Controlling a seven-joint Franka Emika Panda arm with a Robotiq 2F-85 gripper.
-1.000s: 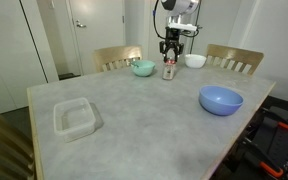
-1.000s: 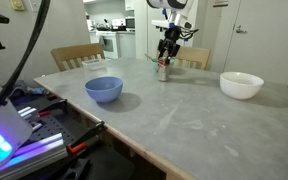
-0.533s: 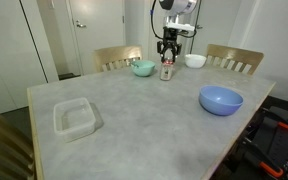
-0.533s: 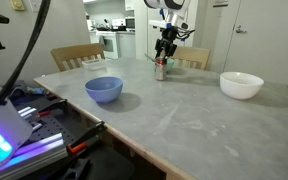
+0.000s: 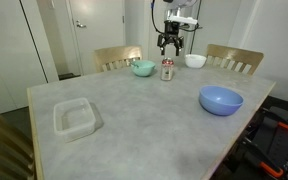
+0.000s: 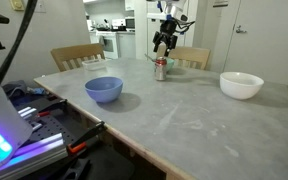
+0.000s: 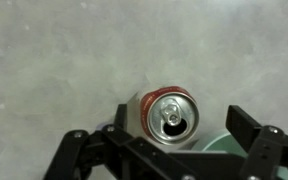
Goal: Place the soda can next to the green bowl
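Observation:
The soda can (image 5: pixel 168 70) stands upright on the grey table (image 5: pixel 134 130), silver with red markings. It sits just beside the pale green bowl (image 5: pixel 143 68). My gripper (image 5: pixel 170 43) hangs open above the can, clear of it, holding nothing. In an exterior view the can (image 6: pixel 161 68) stands below the gripper (image 6: pixel 164 42). The wrist view looks straight down on the can's opened top (image 7: pixel 171 115). There the gripper (image 7: pixel 183 121) has its jaws spread wide on either side, and the green bowl's rim (image 7: pixel 224 147) shows next to the can.
A white bowl (image 5: pixel 195 61) sits at the far edge and a larger light-blue bowl (image 5: pixel 221 99) nearer the front. A clear square container (image 5: pixel 76 118) lies at the near corner. Wooden chairs (image 5: pixel 117 58) stand behind the table.
The gripper was shut on the can a second ago. It has opened, let the can go and risen straight above it. The can stays by the green bowl.

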